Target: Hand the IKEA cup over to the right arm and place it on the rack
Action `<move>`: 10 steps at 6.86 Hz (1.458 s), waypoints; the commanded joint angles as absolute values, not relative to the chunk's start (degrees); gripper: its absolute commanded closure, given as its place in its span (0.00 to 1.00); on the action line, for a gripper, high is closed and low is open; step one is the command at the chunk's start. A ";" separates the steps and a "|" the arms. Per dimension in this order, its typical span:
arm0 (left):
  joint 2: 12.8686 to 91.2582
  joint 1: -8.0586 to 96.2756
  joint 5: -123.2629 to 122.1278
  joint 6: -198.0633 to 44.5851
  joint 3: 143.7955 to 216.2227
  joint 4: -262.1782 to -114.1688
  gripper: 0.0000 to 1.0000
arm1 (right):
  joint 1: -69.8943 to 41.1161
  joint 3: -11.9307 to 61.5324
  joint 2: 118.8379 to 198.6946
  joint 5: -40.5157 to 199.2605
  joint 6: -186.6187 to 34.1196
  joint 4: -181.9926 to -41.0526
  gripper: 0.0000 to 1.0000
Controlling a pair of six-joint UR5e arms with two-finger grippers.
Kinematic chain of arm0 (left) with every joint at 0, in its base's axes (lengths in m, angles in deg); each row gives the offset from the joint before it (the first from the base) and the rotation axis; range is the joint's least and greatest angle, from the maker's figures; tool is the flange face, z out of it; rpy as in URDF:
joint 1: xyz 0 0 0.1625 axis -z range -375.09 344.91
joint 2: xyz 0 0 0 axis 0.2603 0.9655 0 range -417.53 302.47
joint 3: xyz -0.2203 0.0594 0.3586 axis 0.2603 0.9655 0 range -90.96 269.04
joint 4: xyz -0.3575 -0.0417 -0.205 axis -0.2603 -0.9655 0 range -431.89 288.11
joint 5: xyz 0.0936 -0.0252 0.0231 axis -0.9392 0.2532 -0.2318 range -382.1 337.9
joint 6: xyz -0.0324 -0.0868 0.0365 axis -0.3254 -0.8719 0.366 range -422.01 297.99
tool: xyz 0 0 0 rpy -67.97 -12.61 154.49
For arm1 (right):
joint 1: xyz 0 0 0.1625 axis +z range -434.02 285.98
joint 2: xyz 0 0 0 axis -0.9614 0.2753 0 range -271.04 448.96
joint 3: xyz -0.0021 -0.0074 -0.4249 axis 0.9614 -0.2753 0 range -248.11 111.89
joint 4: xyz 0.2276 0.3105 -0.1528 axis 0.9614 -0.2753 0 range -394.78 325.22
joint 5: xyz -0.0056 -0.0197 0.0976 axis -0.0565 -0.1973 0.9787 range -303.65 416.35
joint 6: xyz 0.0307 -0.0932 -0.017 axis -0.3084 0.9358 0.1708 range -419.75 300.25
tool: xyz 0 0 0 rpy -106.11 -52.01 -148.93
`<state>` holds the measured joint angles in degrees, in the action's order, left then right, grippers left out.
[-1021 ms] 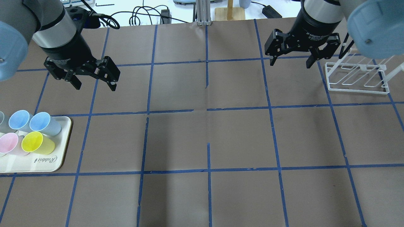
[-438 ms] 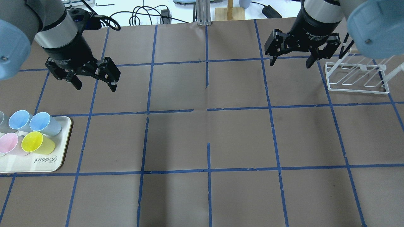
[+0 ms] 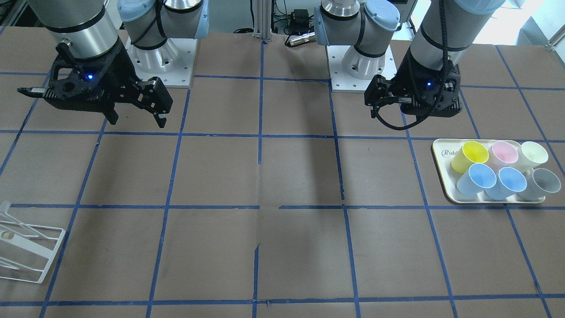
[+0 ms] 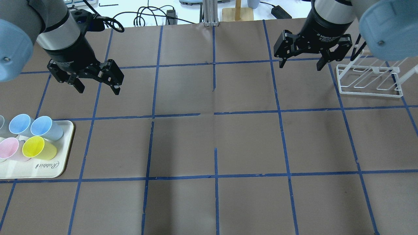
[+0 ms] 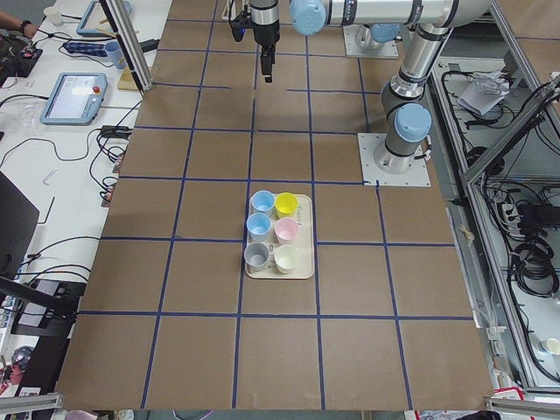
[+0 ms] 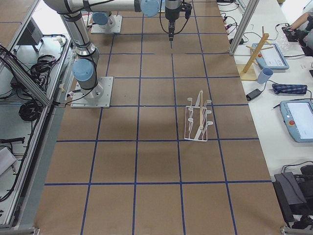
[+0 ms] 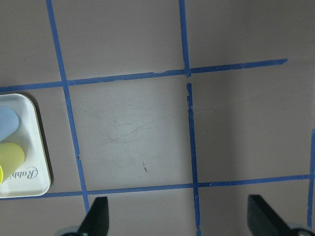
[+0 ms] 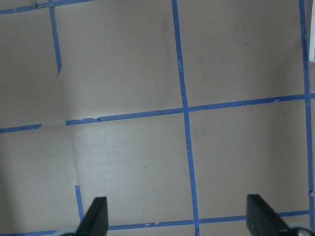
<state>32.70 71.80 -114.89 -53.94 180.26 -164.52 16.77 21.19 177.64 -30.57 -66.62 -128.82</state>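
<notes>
The left arm [image 4: 58,31] has swung a little: in the overhead view its pale blue joint cap [image 4: 13,52] now sits slightly farther toward the right and higher than a second ago. The left end effector [image 4: 98,90] has drifted only a trace with it, first a touch rightward, then down a hair. The shift is slight.

The left gripper [image 4: 98,88] hangs at the far left, pointing down, its jaws spread wide. The right gripper [image 4: 300,66] hangs at the far right, also pointing down, jaws wide apart.
</notes>
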 commanded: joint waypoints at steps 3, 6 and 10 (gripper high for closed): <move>34.66 58.60 -114.73 -32.65 180.36 -161.19 0.00 | 16.77 21.19 177.64 -30.66 -66.69 -128.82 0.00; 38.87 49.63 -114.82 -10.76 181.32 -154.64 0.00 | 16.77 21.28 177.73 -30.57 -66.69 -128.82 0.00; 44.85 41.17 -114.65 12.03 186.15 -142.15 0.00 | 16.77 21.28 177.64 -30.66 -66.60 -128.82 0.00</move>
<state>42.93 42.48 -114.49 5.27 184.62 -146.66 16.77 21.28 177.69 -30.63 -66.61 -128.82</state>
